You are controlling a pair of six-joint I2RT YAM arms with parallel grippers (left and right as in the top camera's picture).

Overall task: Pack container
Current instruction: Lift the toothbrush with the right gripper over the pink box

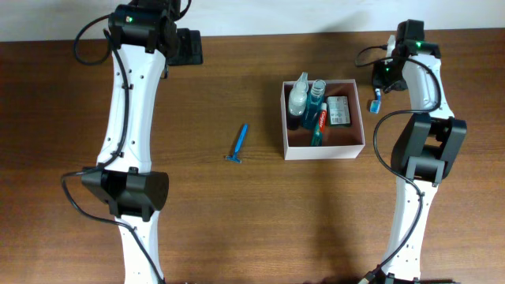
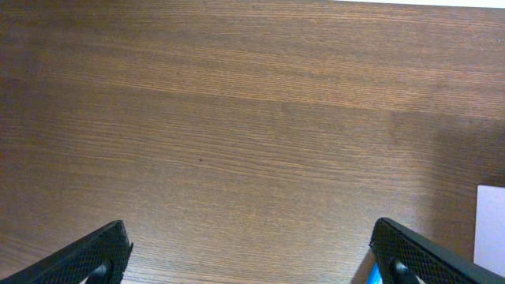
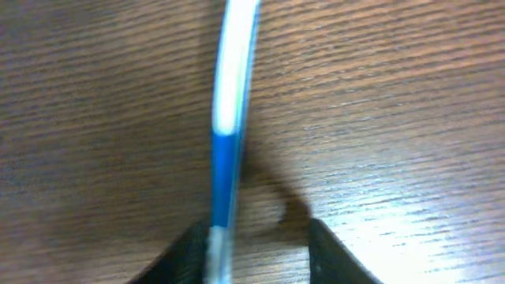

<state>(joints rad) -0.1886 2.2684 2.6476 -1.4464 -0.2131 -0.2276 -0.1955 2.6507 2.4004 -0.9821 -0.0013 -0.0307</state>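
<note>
The container (image 1: pixel 323 151), a square white-walled box with a reddish-brown inside, sits right of centre and holds a clear spray bottle (image 1: pixel 298 99), a blue-liquid bottle (image 1: pixel 317 96), a red and green tube (image 1: pixel 321 125) and a grey packet (image 1: pixel 339 110). Just right of the box, my right gripper (image 1: pixel 378 98) hangs low over a blue and white toothbrush (image 3: pixel 225 134). The toothbrush handle runs between the jaws (image 3: pixel 256 256), against the left finger, with a gap to the right finger. My left gripper (image 2: pixel 252 264) is wide open over bare wood at the far left (image 1: pixel 188 47).
A blue razor (image 1: pixel 237 144) lies on the table left of the box. A white corner (image 2: pixel 491 229) shows at the right edge of the left wrist view. Both arm bases stand near the front edge.
</note>
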